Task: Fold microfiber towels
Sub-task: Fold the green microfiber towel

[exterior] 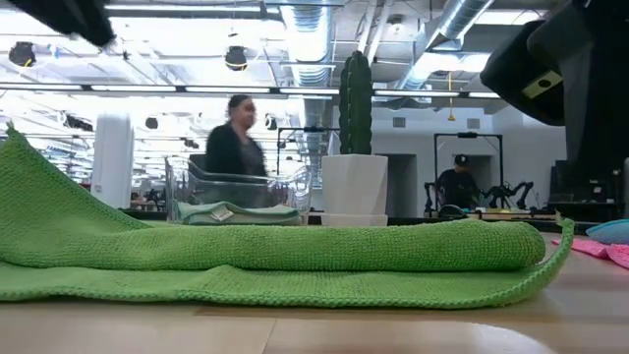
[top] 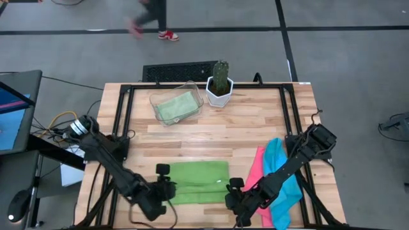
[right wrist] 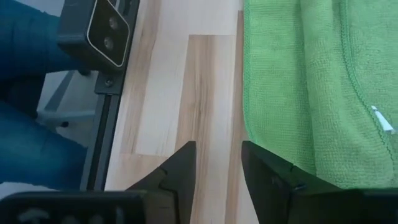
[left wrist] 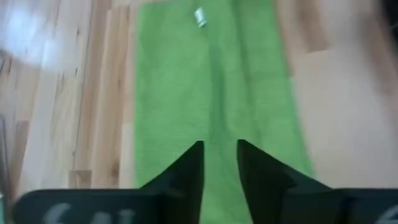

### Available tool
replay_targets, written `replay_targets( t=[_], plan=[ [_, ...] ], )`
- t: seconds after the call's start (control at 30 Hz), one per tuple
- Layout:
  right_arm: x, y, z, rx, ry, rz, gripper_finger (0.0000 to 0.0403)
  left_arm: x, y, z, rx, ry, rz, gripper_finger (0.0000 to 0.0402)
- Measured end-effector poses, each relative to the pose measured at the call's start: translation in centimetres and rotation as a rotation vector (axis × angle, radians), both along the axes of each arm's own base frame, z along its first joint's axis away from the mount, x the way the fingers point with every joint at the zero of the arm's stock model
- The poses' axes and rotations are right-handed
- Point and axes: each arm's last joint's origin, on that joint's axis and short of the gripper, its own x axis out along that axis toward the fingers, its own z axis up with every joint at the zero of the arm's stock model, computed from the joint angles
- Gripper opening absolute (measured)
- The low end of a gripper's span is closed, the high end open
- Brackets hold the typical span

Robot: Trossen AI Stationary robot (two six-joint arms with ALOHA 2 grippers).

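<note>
bright green towel: bright green towel (top: 199,182) lies on the surface (top: 255,124) between the two grippers, folded once into a long strip; the low view shows the rounded fold edge lying on the bottom layer, so it looks ready for a second fold.
left gripper: left gripper (top: 165,186) sits at one short end of the strip, fingers a little apart with nothing clamped between them; its wrist view shows green cloth straight ahead and under the fingers (left wrist: 186,171), probably lined up for an end grab.
right gripper: right gripper (top: 235,191) sits at the opposite short end, fingers apart and empty, over bare wood with the towel edge just beside one finger (right wrist: 273,177).
why mirrored: one gripper per end likely keeps the strip square when it is lifted.
pink and blue towels: pink towel (top: 255,167) and blue towel (top: 281,185) are heaped under the right arm, behind its gripper, waiting.
pale green towel: pale green towel (top: 175,106) lies folded in the clear tray (top: 192,88), well away from both grippers, beside the potted cactus (top: 220,82); looks like the done spot.
label tag: white tag (right wrist: 382,119) faces up near the right gripper's end.
</note>
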Motion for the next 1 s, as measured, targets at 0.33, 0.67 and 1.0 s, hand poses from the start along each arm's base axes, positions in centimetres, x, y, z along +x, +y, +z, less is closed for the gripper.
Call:
replay_targets(
  t=[0.33, 0.67, 1.0],
  plan=[
    [0.2, -0.2, 0.0, -0.019, -0.016, -0.015, 0.0154, -2.2, 1.3, -5.4, -0.119, 0.055, -0.017, 0.0188],
    [0.1, -0.2, 0.0, -0.016, -0.015, -0.018, 0.0150, -2.6, 2.0, -6.7, -0.134, 0.079, -0.013, 0.0164],
    [0.1, -0.2, 0.0, -0.017, -0.016, -0.020, 0.0139, -2.4, 1.1, -5.7, -0.119, 0.078, -0.115, 0.0008]
  ],
)
